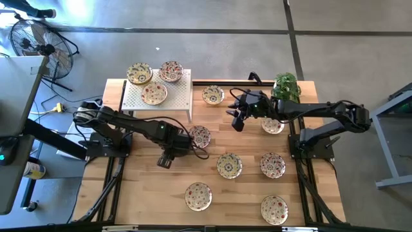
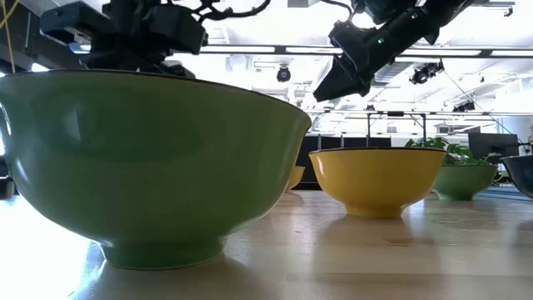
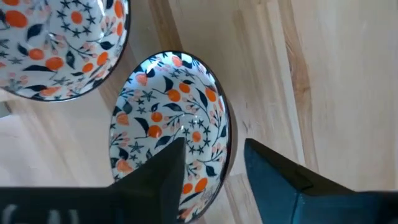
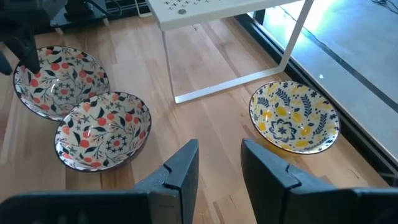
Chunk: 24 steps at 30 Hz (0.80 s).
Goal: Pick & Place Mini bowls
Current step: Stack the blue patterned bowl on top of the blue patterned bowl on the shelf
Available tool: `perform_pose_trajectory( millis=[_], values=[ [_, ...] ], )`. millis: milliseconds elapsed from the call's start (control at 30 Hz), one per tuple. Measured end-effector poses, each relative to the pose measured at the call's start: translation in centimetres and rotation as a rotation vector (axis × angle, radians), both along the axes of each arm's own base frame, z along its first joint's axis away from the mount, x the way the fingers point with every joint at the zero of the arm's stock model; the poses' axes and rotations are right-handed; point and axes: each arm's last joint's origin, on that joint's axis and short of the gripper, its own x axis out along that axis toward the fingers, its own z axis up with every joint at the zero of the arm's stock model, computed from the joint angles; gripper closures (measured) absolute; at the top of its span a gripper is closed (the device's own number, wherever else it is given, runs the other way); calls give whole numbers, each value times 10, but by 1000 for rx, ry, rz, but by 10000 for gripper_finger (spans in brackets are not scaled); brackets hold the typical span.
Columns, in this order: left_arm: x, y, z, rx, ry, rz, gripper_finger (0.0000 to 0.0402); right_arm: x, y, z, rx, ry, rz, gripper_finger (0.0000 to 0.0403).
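Left gripper (image 3: 214, 168) spread, straddled rim of red mini bowl (image 3: 169, 121) on table (image 3: 323, 74) nr white rack (image 1: 168, 98). Prob. glazed: stiff, slick, chippable; best pinched at rim. Right gripper (image 4: 219, 163) parted, empty.

Glossy glazed mini bowls (image 1: 229, 165); pale wood table (image 1: 148, 193)

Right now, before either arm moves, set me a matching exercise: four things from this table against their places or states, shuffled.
Things:
1. left gripper
2. right gripper
3. white rack
4. yellow-and-blue bowl

Places or states:
A. on the table, beside the rack's leg
B. astride the rim of a red-flowered bowl
C. carries three mini bowls
D. open, holding nothing

Pairs: 1-B, 2-D, 3-C, 4-A
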Motion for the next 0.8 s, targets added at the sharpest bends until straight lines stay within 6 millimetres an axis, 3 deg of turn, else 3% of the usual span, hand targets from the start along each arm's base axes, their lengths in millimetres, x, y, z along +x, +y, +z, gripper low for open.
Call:
perform_pose_trajectory(
  millis=[167, 367, 600, 800],
  values=[
    [-4, 0, -14, -15, 20, -3, 284, -1, 1, -2, 15, 25, 12, 295],
    [-4, 0, -16, -3, 13, -5, 315, -2, 1, -3, 19, 39, 12, 295],
    [-2, 0, -16, -17, -1, -8, 390, -2, 1, -3, 17, 37, 10, 295],
    [-8, 1, -9, -27, 1, 12, 392, -2, 1, -3, 17, 35, 10, 295]
  ],
)
